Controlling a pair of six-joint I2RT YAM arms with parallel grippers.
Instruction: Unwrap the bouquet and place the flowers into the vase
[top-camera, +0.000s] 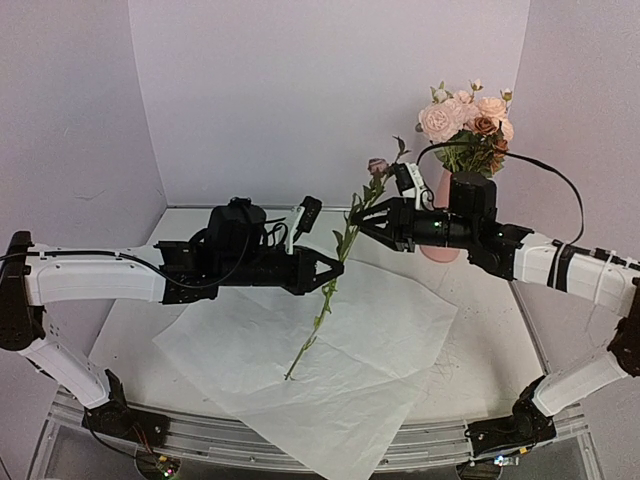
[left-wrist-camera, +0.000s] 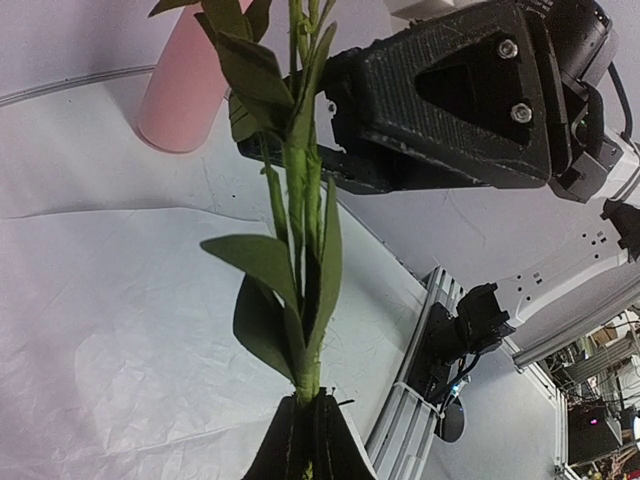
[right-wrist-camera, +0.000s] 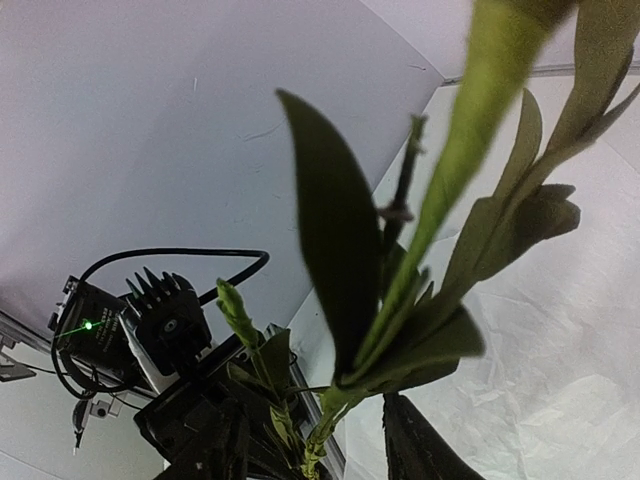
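- Paper (top-camera: 380, 340) lies flat and open, lower centre: unwrapping looks done.
- One stem (top-camera: 318, 325) slants up to the right at mid-frame, its tip over the paper. Left gripper (top-camera: 335, 270) is clamped on its middle.
- Right gripper (top-camera: 365, 222) is just above, fingers apart either side of the stem, not pinching.
- Vase (top-camera: 438, 252), upper right behind the right arm, holds a bunch of flowers (top-camera: 462, 115).
- Left, I judge: this stem into the vase.
- Count: one paper, one loose stem, one vase; blooms too crowded to count.
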